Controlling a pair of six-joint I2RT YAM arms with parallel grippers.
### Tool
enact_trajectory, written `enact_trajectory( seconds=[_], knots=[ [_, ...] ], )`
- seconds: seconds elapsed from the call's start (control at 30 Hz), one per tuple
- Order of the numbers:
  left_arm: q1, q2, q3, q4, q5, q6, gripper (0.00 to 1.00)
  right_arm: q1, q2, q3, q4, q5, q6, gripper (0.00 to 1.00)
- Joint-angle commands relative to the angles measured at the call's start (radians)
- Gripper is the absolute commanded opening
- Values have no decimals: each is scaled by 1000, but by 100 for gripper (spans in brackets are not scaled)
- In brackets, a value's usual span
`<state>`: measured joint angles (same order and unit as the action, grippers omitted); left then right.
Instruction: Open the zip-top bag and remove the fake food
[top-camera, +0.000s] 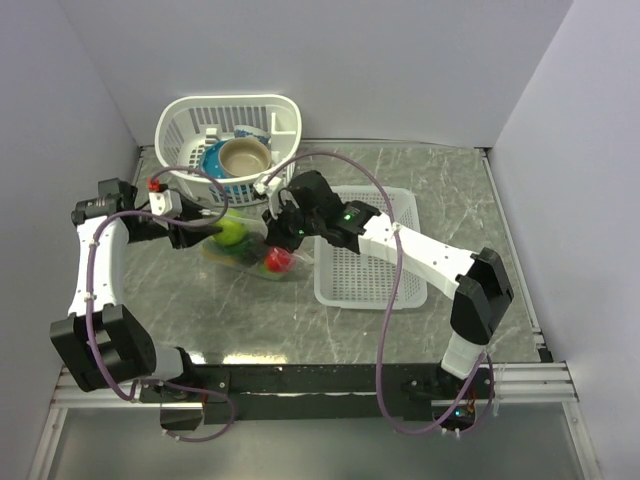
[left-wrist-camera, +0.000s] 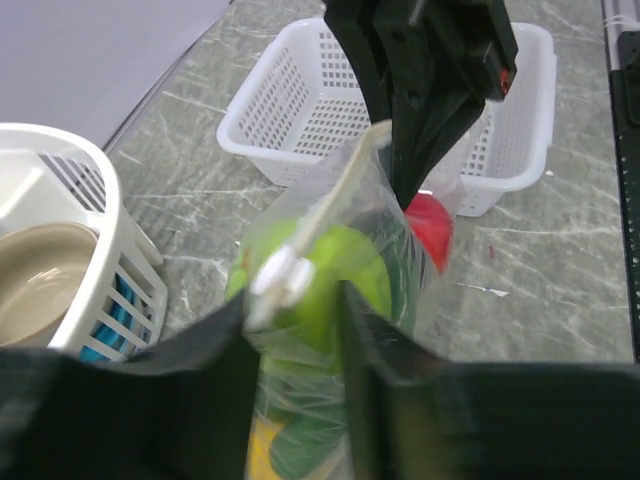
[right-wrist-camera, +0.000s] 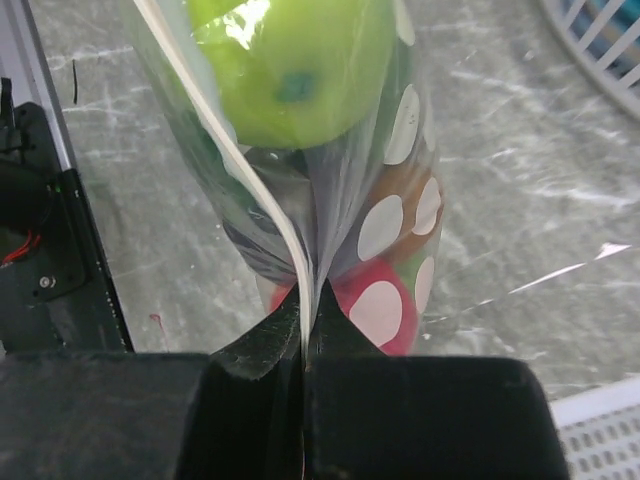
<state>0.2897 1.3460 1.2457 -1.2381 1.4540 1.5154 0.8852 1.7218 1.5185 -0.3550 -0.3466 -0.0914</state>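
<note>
The zip-top bag (top-camera: 250, 246), clear with white dots, hangs just above the table between both grippers. My right gripper (right-wrist-camera: 305, 300) is shut on the bag's zip strip (right-wrist-camera: 240, 150), pinching it flat at one end. My left gripper (left-wrist-camera: 293, 300) is at the other end, its jaws apart on either side of the plastic. The white zip slider (left-wrist-camera: 275, 280) lies by its left finger. Fake food fills the bag: a lime-green piece (left-wrist-camera: 340, 270), a red piece (left-wrist-camera: 432, 225), and yellow and green ones lower down. In the top view the left gripper (top-camera: 205, 232) and right gripper (top-camera: 283, 232) face each other.
A white slatted basket (top-camera: 190, 120) holding a tan bowl (top-camera: 243, 155) stands at the back, close behind the left gripper. A white mesh tray (top-camera: 375, 270) lies under the right arm. A small red part (top-camera: 154, 184) sits on the left gripper. Walls enclose three sides.
</note>
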Motion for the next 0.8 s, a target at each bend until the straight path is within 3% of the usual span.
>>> enact_trajectory(
  seconds=[0.0,0.17,0.33,0.4,0.43,0.47,0.63,0.77],
  knots=[
    [-3,-19,37,71,236,-133,34,-17,-63,-52,134,-37,42,0],
    [3,-19,40,55,236,-124,32,-32,-83,-112,179,-32,67,0],
    [5,-2,53,24,212,-109,9,-37,-100,-145,200,-11,78,1],
    [3,11,104,-32,181,-43,1,-40,-110,-139,202,-43,87,9],
    [2,28,127,-138,168,3,1,-40,-111,-120,199,-54,90,18],
    [2,33,148,-135,149,14,1,-40,-123,-109,197,-58,88,21],
    [-35,32,224,-136,85,-80,1,-29,-183,-67,281,-98,82,41],
    [-79,22,206,-135,49,-104,2,9,-176,-2,343,-100,36,43]
  ],
)
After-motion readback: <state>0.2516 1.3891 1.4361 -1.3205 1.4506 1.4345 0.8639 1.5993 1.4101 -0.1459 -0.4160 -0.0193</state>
